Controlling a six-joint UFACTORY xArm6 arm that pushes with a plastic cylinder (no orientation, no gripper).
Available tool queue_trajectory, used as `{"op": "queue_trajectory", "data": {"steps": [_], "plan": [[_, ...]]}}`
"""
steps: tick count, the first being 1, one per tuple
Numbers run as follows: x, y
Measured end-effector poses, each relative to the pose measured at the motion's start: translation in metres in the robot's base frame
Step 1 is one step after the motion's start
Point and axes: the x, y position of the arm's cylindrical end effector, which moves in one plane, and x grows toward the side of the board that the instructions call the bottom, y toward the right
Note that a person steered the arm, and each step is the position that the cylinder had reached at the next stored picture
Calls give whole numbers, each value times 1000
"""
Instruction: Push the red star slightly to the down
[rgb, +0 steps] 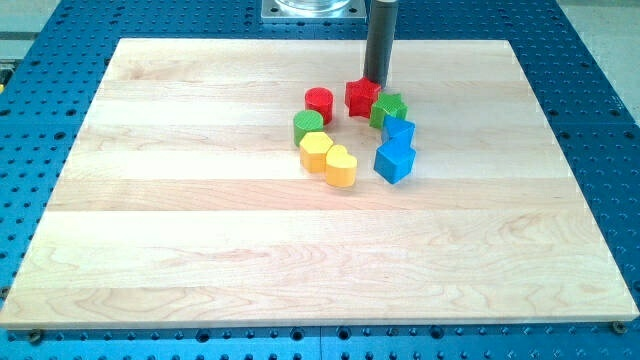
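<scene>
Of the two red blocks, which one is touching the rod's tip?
The red star, the red block further to the view's right. My tip stands at its upper right edge. The red cylinder sits apart, to the view's left.

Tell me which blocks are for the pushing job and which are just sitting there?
For the job:
red star
my tip, right at the star's top edge

Just sitting there:
red cylinder
green cylinder
green star
yellow hexagon
yellow heart
two blue blocks
wooden board
</scene>
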Motion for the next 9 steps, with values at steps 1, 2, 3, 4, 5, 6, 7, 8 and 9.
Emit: {"op": "queue_trajectory", "data": {"steps": [1,2,3,4,5,6,7,8,9], "plan": [[-2,0],[-2,-3],[-2,-3],[14,-9],[23,-18],[19,-6],[16,68],[74,156],[137,149]]}}
